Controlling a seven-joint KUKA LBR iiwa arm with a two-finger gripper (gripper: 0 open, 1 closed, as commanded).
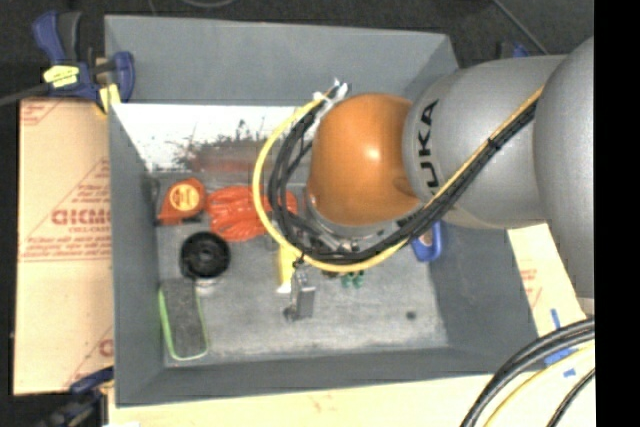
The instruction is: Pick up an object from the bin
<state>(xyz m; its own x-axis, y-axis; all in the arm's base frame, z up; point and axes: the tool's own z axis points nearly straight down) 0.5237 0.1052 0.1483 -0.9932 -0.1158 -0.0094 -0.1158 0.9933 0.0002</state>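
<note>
Hangs low over the bare grey floor of the bin (400,327) with the gripper (298,300); cannot tell whether open or closed. Nearest to it: small green bits (350,281) just right, black round knob (204,256) off left, crumpled orange-red bag (238,212) up-left, green-edged grey sponge (185,320) farther left

Black letters "UKA", part of the KUKA brand, were read on the grey arm (480,125) beside its orange cover (360,160). The light yellow-orange label on the orange round thing (183,198) could not be read.
</note>
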